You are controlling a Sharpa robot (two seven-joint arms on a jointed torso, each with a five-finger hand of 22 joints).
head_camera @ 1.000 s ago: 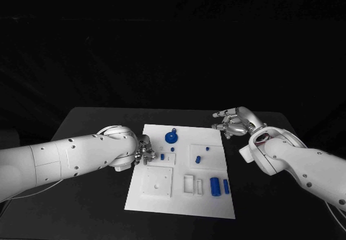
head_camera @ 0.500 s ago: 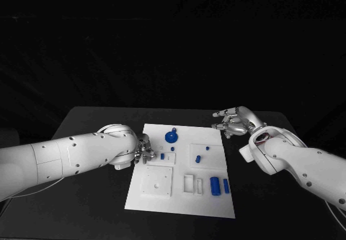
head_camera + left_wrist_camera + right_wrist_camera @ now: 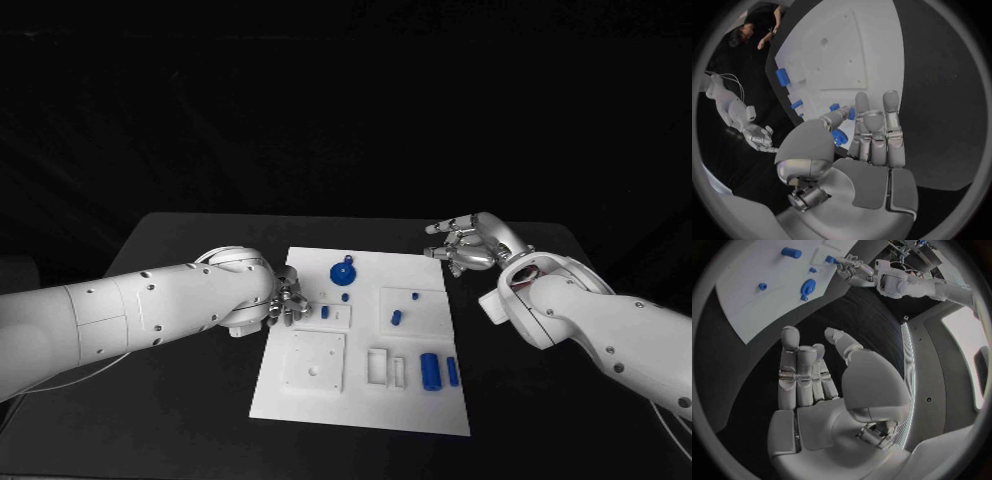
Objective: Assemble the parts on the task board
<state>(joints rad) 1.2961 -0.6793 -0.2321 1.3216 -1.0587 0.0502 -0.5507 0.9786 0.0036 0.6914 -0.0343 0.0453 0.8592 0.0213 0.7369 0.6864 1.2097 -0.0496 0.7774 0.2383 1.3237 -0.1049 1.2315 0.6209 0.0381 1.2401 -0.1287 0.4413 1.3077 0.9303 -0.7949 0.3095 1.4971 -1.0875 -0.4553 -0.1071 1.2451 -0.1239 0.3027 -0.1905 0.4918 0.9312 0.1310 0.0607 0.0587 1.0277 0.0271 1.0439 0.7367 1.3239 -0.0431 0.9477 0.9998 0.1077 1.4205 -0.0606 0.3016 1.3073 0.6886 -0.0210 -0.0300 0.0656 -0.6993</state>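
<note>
Black table [image 3: 188, 250], white board [image 3: 433, 415] in the middle. Left hand [image 3: 289, 303] at board's edge, fingers straight, side by side, holding nothing. Right hand [image 3: 464, 245] beside far corner, fingers spread, empty.

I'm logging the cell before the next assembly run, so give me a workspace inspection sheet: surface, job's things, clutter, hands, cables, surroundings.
Surface: black table, task board lying flat in its middle.
Job's things: round blue part at the board's far end; small blue pieces mid-board; two blue cylinders near the front right.
Clutter: nothing seen.
Hands: left hand at the board's left edge, fingers by a small blue part; whether it grips is unclear. Right hand beyond the board's far right corner, holding nothing, fingers apart.
Cables: thin wires by the right arm in the left wrist view.
Surroundings: dark backdrop.
</note>
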